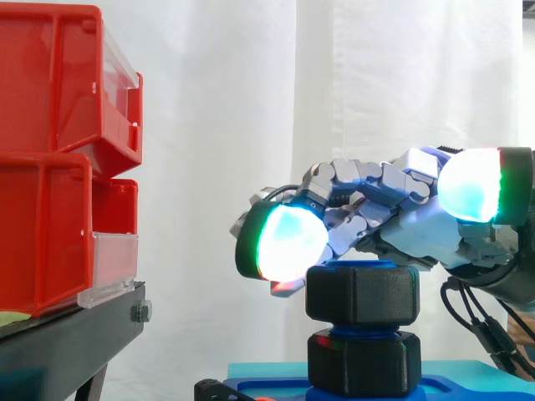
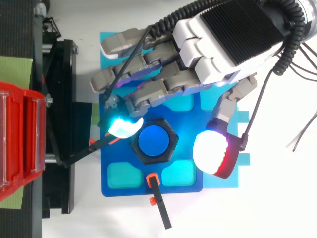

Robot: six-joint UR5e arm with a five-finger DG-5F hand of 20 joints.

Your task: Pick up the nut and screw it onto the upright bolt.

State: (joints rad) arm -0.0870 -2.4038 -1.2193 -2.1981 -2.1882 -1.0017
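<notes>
nut (image 1: 361,294): black, hexagonal, atop blue bolt (image 2: 152,140) | fingers (image 2: 123,126): relaxed, straddling nut, thumb clear

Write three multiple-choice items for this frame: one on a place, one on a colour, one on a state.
1. Where is the nut?
A. on the bolt
B. lifted clear above the bolt
C. lying on its side beside the bolt

2. What colour is the bolt?
A. red
B. blue
C. green

3. How is the hand?
A. shut on the nut
B. open, around the nut
C. shut, holding nothing

Key: 1 A, from above the bolt's top shows inside the nut. 2 B, that round top is blue. 3 B, the thumb pad stands clear of the nut.
</notes>
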